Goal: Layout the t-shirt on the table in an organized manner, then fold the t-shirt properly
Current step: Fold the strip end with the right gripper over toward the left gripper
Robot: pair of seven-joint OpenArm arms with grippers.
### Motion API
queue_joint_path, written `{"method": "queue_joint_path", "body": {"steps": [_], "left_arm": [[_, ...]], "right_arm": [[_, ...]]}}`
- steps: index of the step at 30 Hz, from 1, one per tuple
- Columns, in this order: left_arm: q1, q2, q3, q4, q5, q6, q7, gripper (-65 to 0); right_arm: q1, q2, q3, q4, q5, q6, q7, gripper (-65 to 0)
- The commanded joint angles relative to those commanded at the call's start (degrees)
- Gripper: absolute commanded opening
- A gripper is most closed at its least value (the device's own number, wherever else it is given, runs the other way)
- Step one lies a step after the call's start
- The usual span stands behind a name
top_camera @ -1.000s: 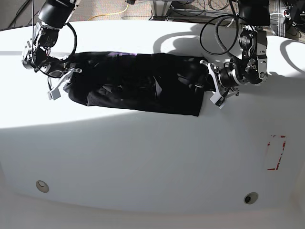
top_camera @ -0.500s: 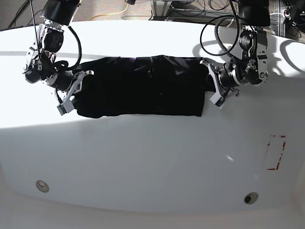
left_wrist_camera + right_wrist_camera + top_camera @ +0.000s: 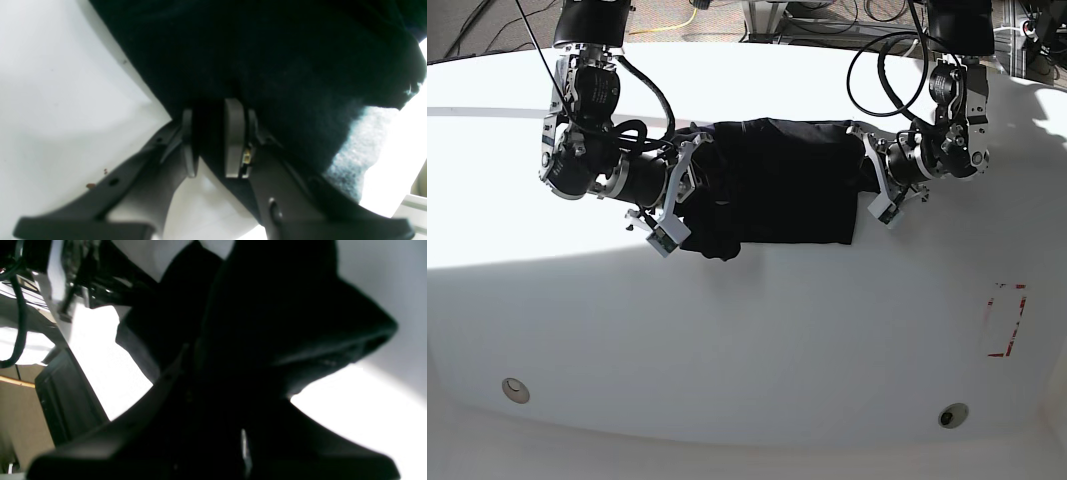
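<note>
Left wrist view: the left gripper [image 3: 211, 140] has its jaws pinched tight on a fold of the black t-shirt [image 3: 267, 60], right above the white desk [image 3: 60, 93].

Right wrist view: the right gripper [image 3: 200, 380] is buried in dark cloth; jaws clamped on the shirt.

Base view: the t-shirt [image 3: 777, 180] lies bunched between both arms on the desk's far half, red dashed mark [image 3: 1005, 320] well apart.

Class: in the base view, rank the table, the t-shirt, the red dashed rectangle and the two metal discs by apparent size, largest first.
1. table
2. t-shirt
3. red dashed rectangle
4. two metal discs, which look alike in size, so they tie.
</note>
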Motion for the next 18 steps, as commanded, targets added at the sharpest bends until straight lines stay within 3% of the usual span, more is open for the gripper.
{"method": "queue_joint_path", "body": {"steps": [7,18], "left_arm": [[0.00,0.09,0.00,0.00,0.00,0.00,0.00,-54.3],[0.00,0.26,0.00,0.09,-0.09,0.00,0.00,-54.3]], "right_arm": [[1.67,-3.25,-3.78,-0.26,0.00,-2.73,0.09,-65.0],[2.02,-3.43,-12.75,-4.66,-3.43,-2.73,5.19,-65.0]]}}
